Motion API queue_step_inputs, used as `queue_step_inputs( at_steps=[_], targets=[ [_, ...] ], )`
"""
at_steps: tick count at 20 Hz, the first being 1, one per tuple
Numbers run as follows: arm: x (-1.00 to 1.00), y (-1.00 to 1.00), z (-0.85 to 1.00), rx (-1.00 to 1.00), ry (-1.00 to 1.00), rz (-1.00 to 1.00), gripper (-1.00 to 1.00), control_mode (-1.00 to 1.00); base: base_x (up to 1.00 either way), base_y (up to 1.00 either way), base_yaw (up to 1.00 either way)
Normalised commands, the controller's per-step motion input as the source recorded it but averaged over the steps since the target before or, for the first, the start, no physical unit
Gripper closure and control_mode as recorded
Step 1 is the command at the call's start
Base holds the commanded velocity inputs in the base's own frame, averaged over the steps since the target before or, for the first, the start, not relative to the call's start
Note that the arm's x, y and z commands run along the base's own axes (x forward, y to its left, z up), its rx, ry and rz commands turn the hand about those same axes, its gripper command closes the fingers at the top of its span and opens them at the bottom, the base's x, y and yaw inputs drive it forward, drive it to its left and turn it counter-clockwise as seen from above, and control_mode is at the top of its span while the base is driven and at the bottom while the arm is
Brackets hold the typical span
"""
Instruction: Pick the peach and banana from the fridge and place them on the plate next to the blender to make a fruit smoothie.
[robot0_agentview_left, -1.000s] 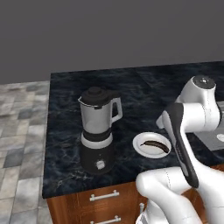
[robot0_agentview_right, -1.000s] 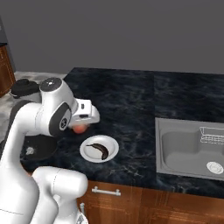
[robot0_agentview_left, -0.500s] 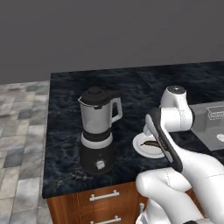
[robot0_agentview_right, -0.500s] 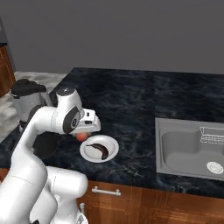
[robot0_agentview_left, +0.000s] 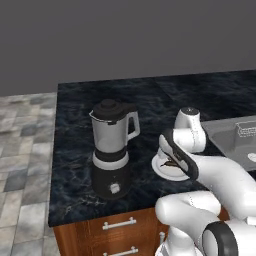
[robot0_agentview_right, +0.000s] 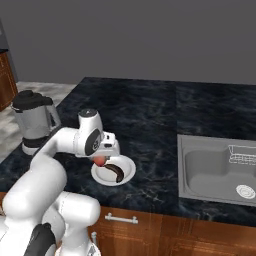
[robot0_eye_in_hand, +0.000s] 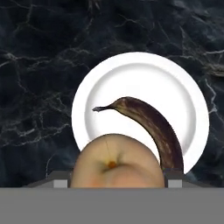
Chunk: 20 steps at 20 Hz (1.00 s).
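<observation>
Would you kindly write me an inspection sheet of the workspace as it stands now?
Surface: dark marbled counter, wooden drawers below.
Job's things: banana lies on the white plate; peach held between the fingers just above the plate's near edge; blender upright beside the plate.
Clutter: nothing seen.
Hand: closed on the peach, over the plate.
Cables: nothing seen.
Surroundings: steel sink to the right of the plate, tiled floor beyond the counter's left end, grey wall behind.

Even, soft rendered light; faint shadows; no glare; hand view slightly blurred, coarse
</observation>
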Motion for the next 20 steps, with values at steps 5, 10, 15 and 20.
queue_step_inputs(
  at_steps=[5, 10, 15, 20],
  targets=[
    [0.41, 0.1, -0.43, -0.02, 0.0, 0.0, -1.0, -1.0, 0.0, 0.0, 0.0],
    [0.31, 0.04, -0.33, -0.02, 0.0, 0.0, -1.0, -1.0, 0.0, 0.0, 0.0],
    [0.13, 0.0, -0.4, 0.0, 0.0, 0.0, -1.0, -1.0, 0.0, 0.0, 0.0],
    [-0.05, -0.15, 0.06, 0.03, -0.01, 0.0, -1.0, -1.0, 0.0, 0.0, 0.0]
  ],
)
